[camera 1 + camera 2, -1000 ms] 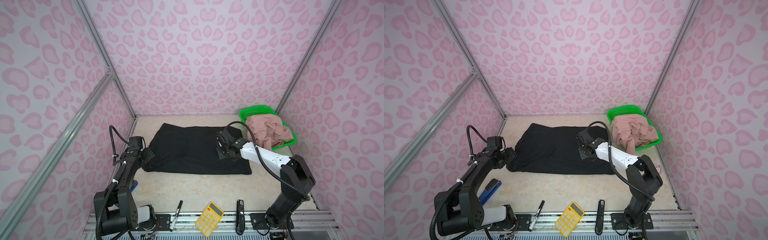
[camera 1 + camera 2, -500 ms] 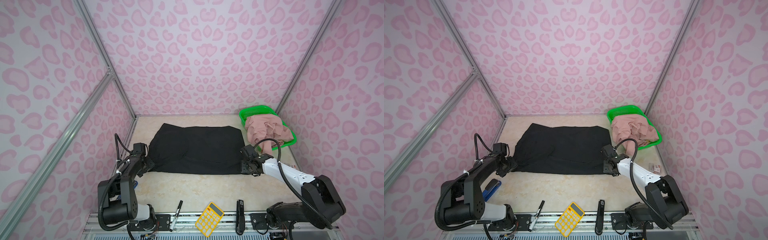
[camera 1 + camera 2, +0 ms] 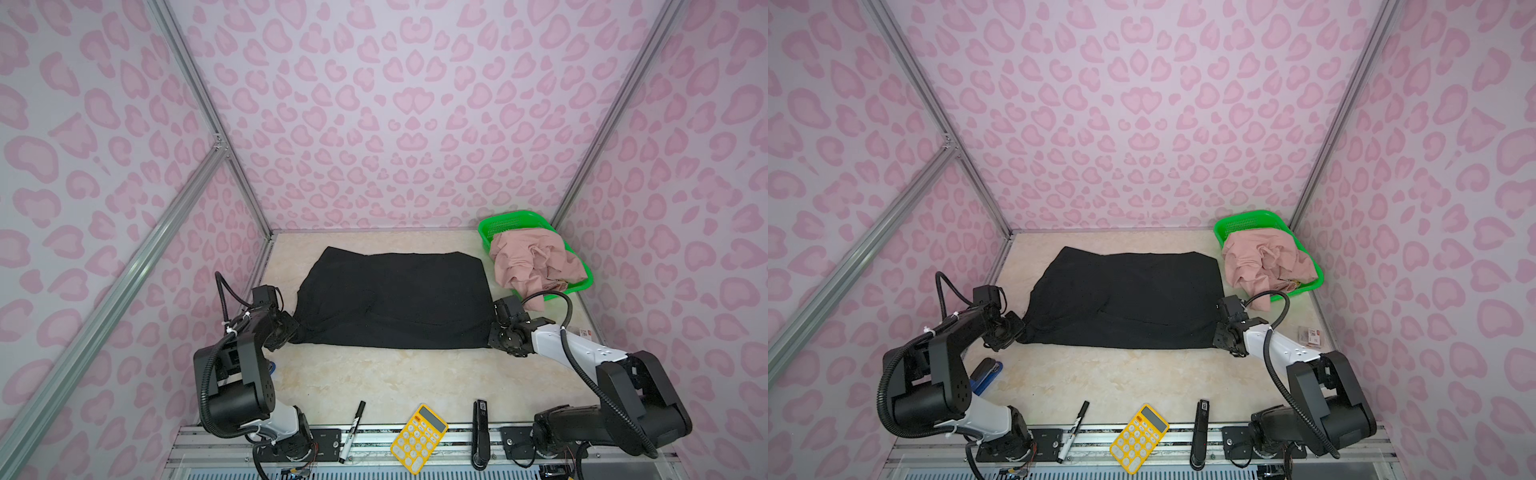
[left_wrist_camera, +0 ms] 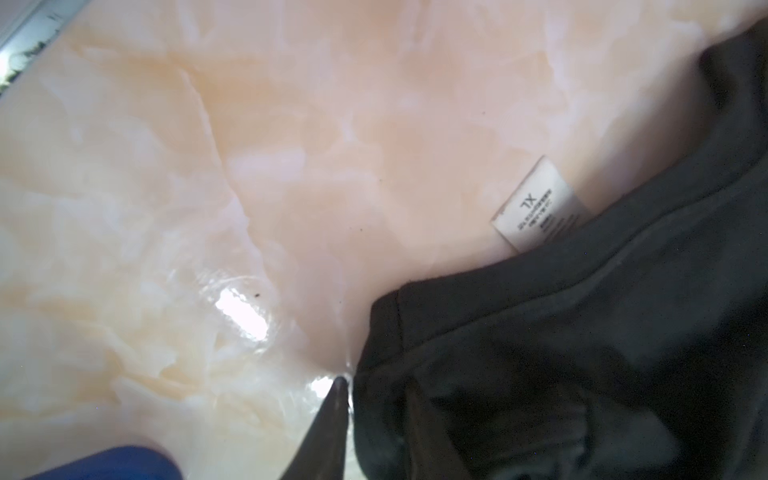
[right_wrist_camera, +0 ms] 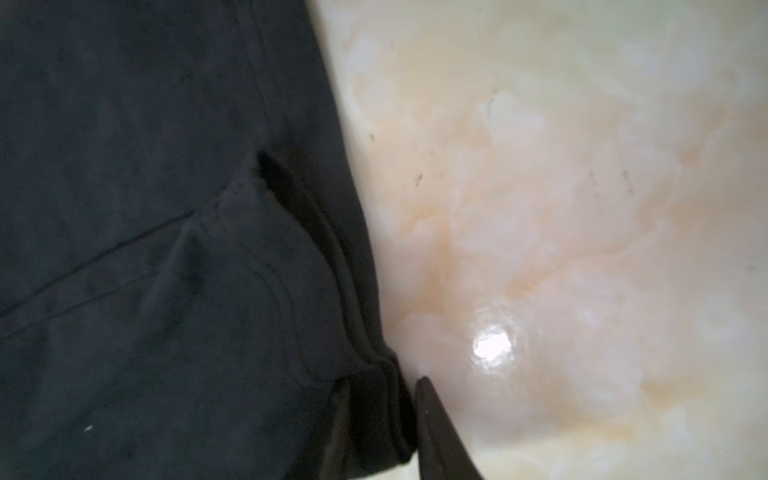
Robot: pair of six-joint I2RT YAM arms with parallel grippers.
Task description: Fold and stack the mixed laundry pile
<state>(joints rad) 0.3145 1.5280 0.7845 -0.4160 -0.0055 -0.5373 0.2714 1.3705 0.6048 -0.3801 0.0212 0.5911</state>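
A large black garment (image 3: pixel 395 299) (image 3: pixel 1125 299) of the mixed laundry pile lies spread flat in the middle of the table in both top views. My left gripper (image 3: pixel 291 332) (image 4: pixel 374 399) sits low at its near left corner, closing on the cloth there; one dark finger (image 4: pixel 332 415) shows beside the fabric. My right gripper (image 3: pixel 494 336) (image 5: pixel 382 399) is at the near right corner, closing on the stitched hem, which fills the gap between both fingers (image 5: pixel 432 415). A crumpled dusty-pink garment (image 3: pixel 532 262) (image 3: pixel 1266 262) spills over the green basket.
The green mesh basket (image 3: pixel 511 220) stands at the back right corner. Along the front edge lie a marker (image 3: pixel 351 430), a yellow calculator (image 3: pixel 419 438) and a black stapler (image 3: pixel 480 432). A blue stapler (image 3: pixel 986 374) lies by the left arm. A white size tag (image 4: pixel 540 203) pokes out.
Both grippers came down from the garment to its two near corners and are closing on the cloth. The black garment lies much as before.
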